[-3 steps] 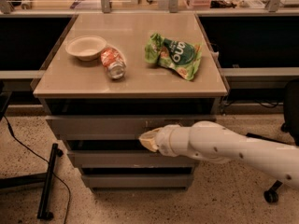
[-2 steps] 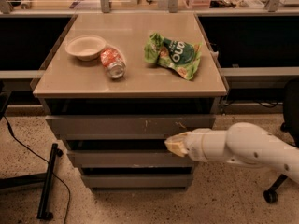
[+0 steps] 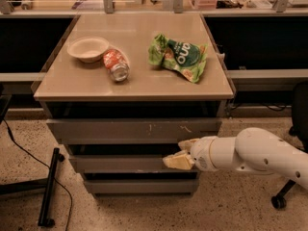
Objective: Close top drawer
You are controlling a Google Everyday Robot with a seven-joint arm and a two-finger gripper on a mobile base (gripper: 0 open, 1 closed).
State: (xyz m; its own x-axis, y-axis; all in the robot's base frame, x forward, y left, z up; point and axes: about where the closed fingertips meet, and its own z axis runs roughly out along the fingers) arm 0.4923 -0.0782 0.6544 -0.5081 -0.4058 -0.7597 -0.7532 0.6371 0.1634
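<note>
The top drawer [image 3: 120, 130] is the wide grey front just under the tabletop, with small white scuffs at centre and right. It stands a little out from the cabinet, with a dark gap above it. My gripper [image 3: 177, 153], cream-tipped on a white arm coming in from the right, is below the top drawer's lower edge, right of centre, in front of the second drawer [image 3: 115, 164]. Its fingers are wide apart and hold nothing.
On the tabletop [image 3: 144, 81] are a white bowl [image 3: 88, 48], a tipped red can [image 3: 116, 65] and a green chip bag [image 3: 179, 57]. A third drawer [image 3: 134, 186] is lowest. A black stand [image 3: 48, 191] is on the floor at left, and a chair wheel [image 3: 279, 201] at right.
The gripper has moved right along the drawer fronts and slightly down, from the top drawer's lower edge at centre to right of centre. The drawer front looks unchanged.
</note>
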